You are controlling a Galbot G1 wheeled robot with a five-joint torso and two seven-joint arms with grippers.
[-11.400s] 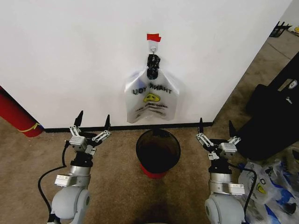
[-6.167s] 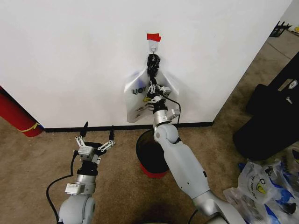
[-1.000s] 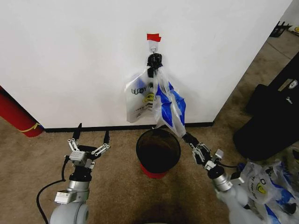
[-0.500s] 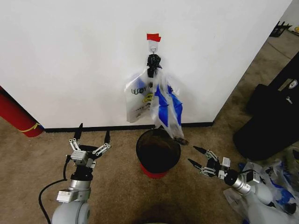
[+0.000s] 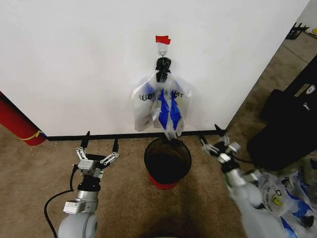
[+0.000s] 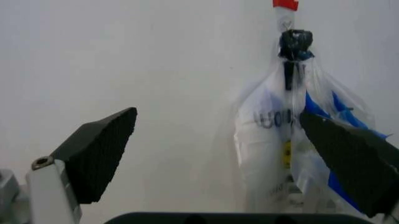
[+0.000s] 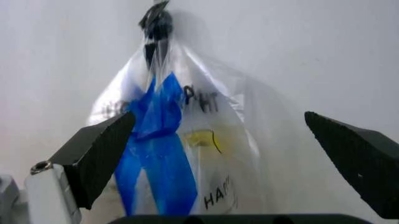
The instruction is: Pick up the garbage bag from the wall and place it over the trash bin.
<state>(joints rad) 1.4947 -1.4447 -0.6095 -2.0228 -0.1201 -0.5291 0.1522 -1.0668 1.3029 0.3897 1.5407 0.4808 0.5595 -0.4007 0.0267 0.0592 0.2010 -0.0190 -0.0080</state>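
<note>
Garbage bag point(image 5: 168, 111), see-through w/ blue patches, hangs limp on the wall point(image 5: 74, 64) from a small hook point(image 5: 162, 49) under a red tape piece point(image 5: 162, 39), in front of a whitish bag w/ black lettering point(image 5: 146, 106) tied w/ a black knot point(image 5: 163, 67). Its bottom tip dangles just above the rim of the trash bin point(image 5: 167, 161), which stands on the brown floor point(image 5: 119, 198) right below, near the black baseboard. Right gripper point(image 5: 214, 139) is low, to the bin's right, near the baseboard, fingers spread wide, holding nothing, apart from the bag. Left gripper point(image 5: 100, 148) sits parked left of the bin, fingers wide, empty. Both wrist cams face the wall: blue patches and yellow smiley print point(image 7: 203, 138) visible btwn the 2 open fingers. Red cylinder point(image 5: 17, 121) at far left by the wall.
</note>
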